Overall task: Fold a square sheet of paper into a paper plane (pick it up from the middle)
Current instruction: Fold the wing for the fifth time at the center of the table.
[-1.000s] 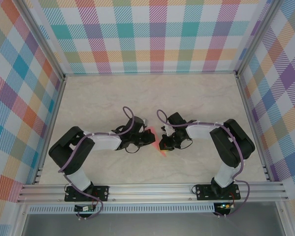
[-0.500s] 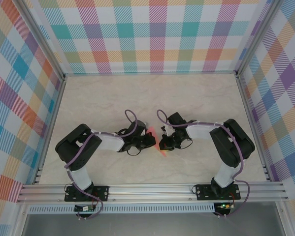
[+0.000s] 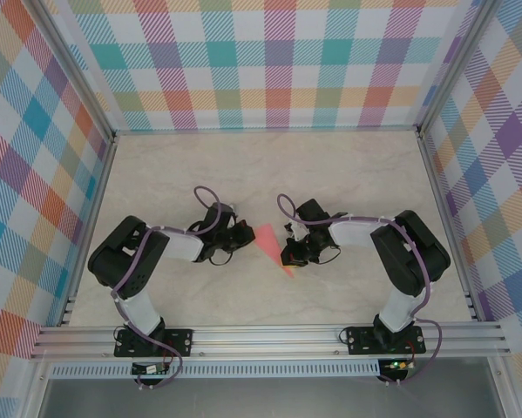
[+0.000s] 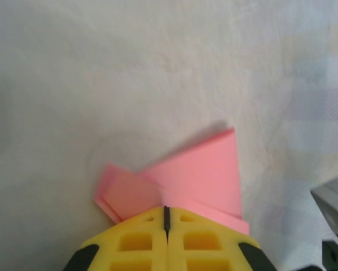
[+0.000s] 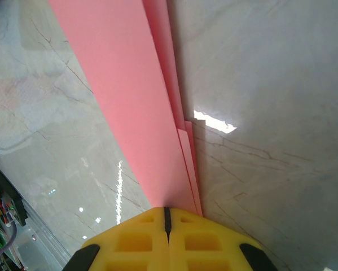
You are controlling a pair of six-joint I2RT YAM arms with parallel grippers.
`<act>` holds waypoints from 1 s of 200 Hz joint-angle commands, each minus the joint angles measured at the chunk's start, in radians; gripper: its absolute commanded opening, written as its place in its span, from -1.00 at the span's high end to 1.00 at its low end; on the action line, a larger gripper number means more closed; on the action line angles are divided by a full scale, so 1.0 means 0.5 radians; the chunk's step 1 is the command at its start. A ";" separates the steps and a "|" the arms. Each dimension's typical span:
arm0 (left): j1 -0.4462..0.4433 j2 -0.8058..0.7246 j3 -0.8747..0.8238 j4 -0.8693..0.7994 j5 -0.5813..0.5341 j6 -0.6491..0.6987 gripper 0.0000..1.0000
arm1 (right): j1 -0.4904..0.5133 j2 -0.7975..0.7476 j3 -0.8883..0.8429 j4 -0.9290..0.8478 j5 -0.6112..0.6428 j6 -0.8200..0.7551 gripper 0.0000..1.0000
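Paper plane [image 3: 272, 248]: lies flat on the table [image 3: 182, 174], centre of the top view, wide tail to the upper left, nose to the lower right, lodged between the two claws. Left claw [image 4: 166, 212]: pressed together, on the move right at the tail edge, bottom centre of its own view; touching the paper or just over it, cannot tell. Right claw [image 5: 166, 212]: pressed together as well, planted on the narrow end, stacked pink layers running in under the tips; nipping or merely pinning, cannot tell. Biggest hazard, as a judgement: buckling. With the nose pinned and the tail nudged from the opposite side, easy to bow the thin sheet upward and ruin the ridge. Could also skate across the glossy table rather than take a crease, given so little anchoring. Staggered layer edges beside the right tips: prone to catching, peeling open or creasing askew under a sideways drag. Awkward to lift from the middle too: flush against the table, hard to get under without scraping the surface or crumpling a wing.
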 commanded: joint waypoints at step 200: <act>-0.581 -0.333 0.823 -1.962 -0.800 -0.431 -0.64 | -0.125 -0.841 -0.048 -0.255 0.979 0.339 -0.88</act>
